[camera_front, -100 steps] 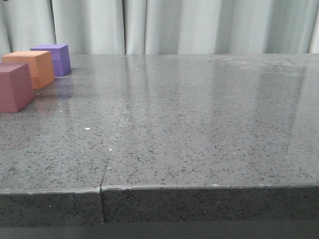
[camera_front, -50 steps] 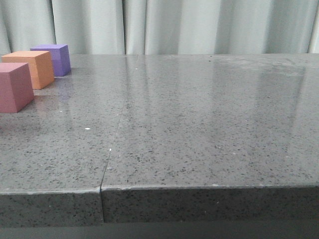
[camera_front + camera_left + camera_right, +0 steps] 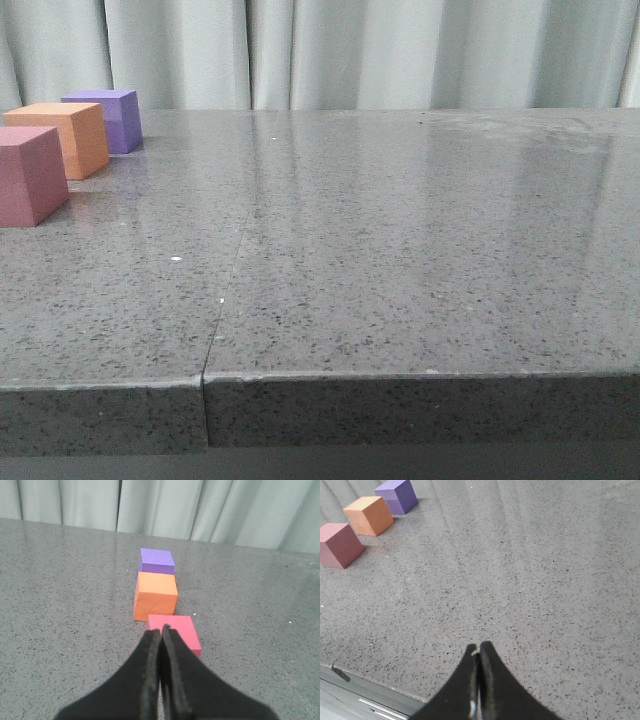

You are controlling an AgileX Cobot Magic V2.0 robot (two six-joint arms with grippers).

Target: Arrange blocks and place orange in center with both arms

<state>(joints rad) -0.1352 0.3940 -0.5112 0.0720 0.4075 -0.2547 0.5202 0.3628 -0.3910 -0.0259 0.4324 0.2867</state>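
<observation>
Three cubes stand in a row at the far left of the table. The pink cube (image 3: 30,175) is nearest, the orange cube (image 3: 65,137) is in the middle, the purple cube (image 3: 108,118) is farthest. All three also show in the left wrist view: pink (image 3: 175,632), orange (image 3: 155,595), purple (image 3: 157,561). My left gripper (image 3: 161,630) is shut and empty, raised just short of the pink cube. My right gripper (image 3: 479,647) is shut and empty over bare table near the front edge; the cubes, pink (image 3: 339,545), orange (image 3: 369,515) and purple (image 3: 397,496), lie far from it.
The grey speckled table (image 3: 400,250) has a seam (image 3: 222,300) running from its front edge toward the back. Pale curtains (image 3: 350,50) hang behind the table. The table's front edge (image 3: 365,685) shows beside the right gripper.
The reflections and shadow on the table beside the pink and orange cubes have faded. The cubes have not moved.
</observation>
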